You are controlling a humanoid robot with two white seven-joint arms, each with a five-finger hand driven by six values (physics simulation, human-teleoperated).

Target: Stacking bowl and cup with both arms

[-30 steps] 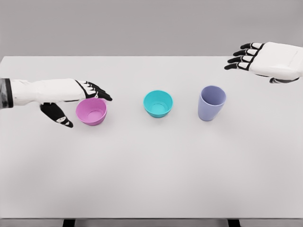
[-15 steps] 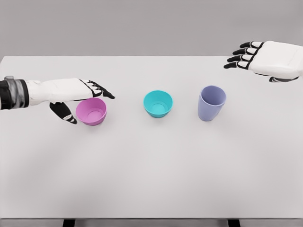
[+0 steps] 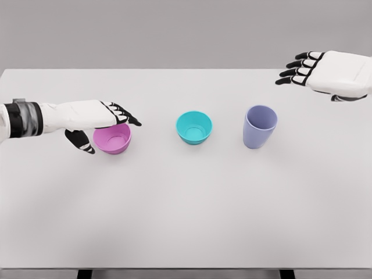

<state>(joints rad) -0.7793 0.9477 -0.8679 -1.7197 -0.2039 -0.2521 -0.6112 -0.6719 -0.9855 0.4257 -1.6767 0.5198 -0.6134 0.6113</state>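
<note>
Matte pink bowl (image 3: 113,138) under spread left hand (image 3: 93,119), round teal bowl (image 3: 194,127), tapered lilac cup (image 3: 260,126), right hand (image 3: 325,72) relaxed, empty

The left hand (image 3: 96,119) covers the far rim of the pink bowl (image 3: 113,138); contact cannot be told. The right hand (image 3: 325,72) is cut off by the picture's right edge.
</note>
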